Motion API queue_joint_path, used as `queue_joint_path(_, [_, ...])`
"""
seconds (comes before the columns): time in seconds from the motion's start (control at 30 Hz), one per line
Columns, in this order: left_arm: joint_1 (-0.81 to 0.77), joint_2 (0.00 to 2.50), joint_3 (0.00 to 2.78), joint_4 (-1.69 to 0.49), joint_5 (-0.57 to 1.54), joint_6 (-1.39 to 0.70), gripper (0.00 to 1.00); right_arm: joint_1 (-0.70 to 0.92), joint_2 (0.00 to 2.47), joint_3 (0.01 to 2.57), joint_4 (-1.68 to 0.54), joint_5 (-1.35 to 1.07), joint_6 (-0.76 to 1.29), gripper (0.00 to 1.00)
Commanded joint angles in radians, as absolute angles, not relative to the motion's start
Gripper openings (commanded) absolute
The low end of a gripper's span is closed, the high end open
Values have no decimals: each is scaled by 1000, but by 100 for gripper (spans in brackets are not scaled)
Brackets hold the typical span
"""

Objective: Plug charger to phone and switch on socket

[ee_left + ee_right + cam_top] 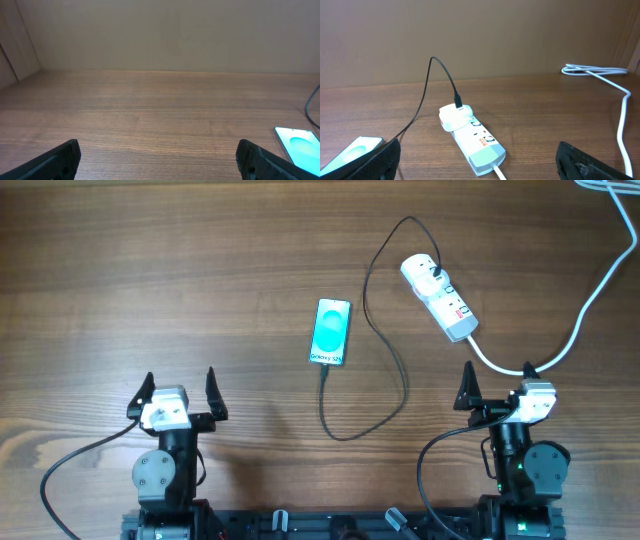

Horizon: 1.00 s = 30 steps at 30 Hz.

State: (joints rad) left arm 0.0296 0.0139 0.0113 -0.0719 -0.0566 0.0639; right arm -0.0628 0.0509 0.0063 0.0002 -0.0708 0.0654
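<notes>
**Idle at near edge, fingers spread**

Logged left gripper and right gripper, both spread wide, pinching nothing. Found phone screen-up mid-table. Traced charger from phone's near edge, looping right, then up into white adapter on socket, angled at far right. Could not tell whether connector is seated.

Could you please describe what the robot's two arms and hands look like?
The left arm and right arm are black, each with a round grey joint housing and a white wrist block. The left hand and right hand each have two black pointed fingers. A black cable loops from each base; green lights glow on the right arm.
</notes>
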Motion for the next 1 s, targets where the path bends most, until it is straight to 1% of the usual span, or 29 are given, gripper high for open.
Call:
queue_joint_path(0.0, [38, 3, 6, -68, -114, 43, 100, -68, 42, 5, 3, -79, 55, 100])
queue_joint_path(0.17, [38, 3, 6, -68, -80, 44, 100, -68, 42, 5, 3, -80, 55, 100])
queue_joint_path(0.97, [38, 3, 6, -68, -80, 44, 100, -68, 42, 5, 3, -79, 55, 100])
